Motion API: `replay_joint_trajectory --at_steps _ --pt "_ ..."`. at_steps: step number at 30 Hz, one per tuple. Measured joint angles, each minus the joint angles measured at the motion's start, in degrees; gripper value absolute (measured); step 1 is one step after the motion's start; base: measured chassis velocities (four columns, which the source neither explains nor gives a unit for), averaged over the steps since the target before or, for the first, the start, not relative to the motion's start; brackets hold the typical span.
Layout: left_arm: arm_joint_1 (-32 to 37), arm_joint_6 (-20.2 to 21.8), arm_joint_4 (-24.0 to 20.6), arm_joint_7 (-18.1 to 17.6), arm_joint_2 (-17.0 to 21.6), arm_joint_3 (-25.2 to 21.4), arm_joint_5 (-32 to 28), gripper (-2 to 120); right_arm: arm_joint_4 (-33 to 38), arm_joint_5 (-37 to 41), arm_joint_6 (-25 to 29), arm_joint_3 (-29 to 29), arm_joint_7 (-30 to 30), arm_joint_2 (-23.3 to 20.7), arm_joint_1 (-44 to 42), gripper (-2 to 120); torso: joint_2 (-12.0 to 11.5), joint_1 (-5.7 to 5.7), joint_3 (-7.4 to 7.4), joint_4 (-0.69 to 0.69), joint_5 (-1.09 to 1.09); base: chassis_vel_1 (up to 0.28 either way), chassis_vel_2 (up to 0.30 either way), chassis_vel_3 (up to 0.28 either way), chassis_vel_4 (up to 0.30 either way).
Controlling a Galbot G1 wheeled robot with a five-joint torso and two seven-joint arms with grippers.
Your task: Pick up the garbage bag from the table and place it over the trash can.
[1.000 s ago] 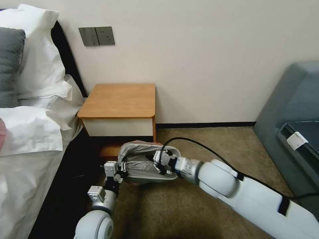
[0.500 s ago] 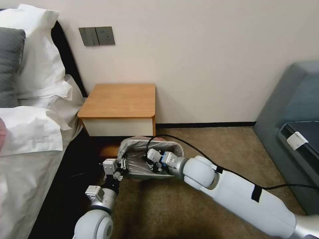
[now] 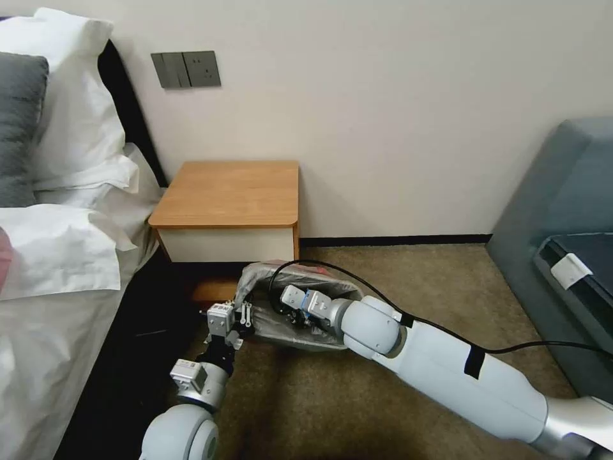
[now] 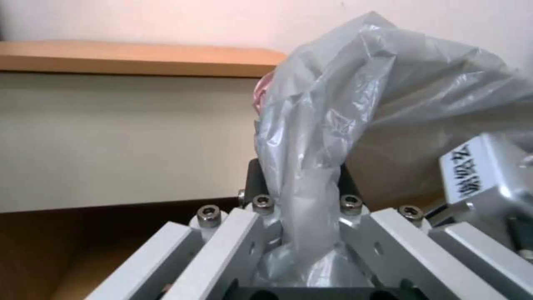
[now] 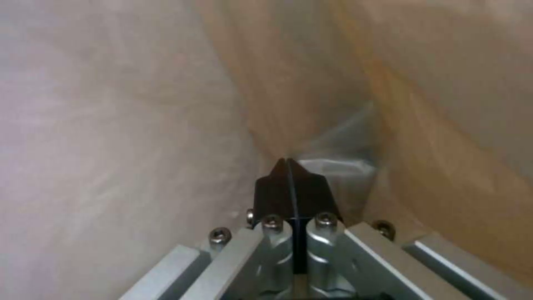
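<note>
The grey translucent garbage bag is draped over the trash can, which stands on the carpet in front of the table. The bag's pinkish edge shows at the far rim. My left gripper is at the can's left side, shut on a bunched fold of the garbage bag. The can's beige wall shows behind the plastic. My right gripper reaches down inside the bag-lined can. Its black fingertips are pressed together with film and beige walls around them.
A bed with white bedding and pillows lies on the left. On the right is a grey sofa. The right arm's black cable arches over the can. Open carpet lies to the right of the can.
My right arm has swung left and lower, driving its gripper deeper into the can. The left gripper has shifted slightly right and forward, holding the bag, and the can's mouth has shifted a little.
</note>
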Motion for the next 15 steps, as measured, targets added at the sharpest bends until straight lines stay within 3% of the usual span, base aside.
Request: replay_joint_trajectory --at_steps 15 --pt "0.5 0.4 -1.1 0.0 -0.4 0.8 0.9 5 -3.1 -4.4 -1.7 -1.7 0.4 2.0 0.6 0 0.0 0.00 0.00 0.00 0.00 0.000 0.000 0.000 0.000"
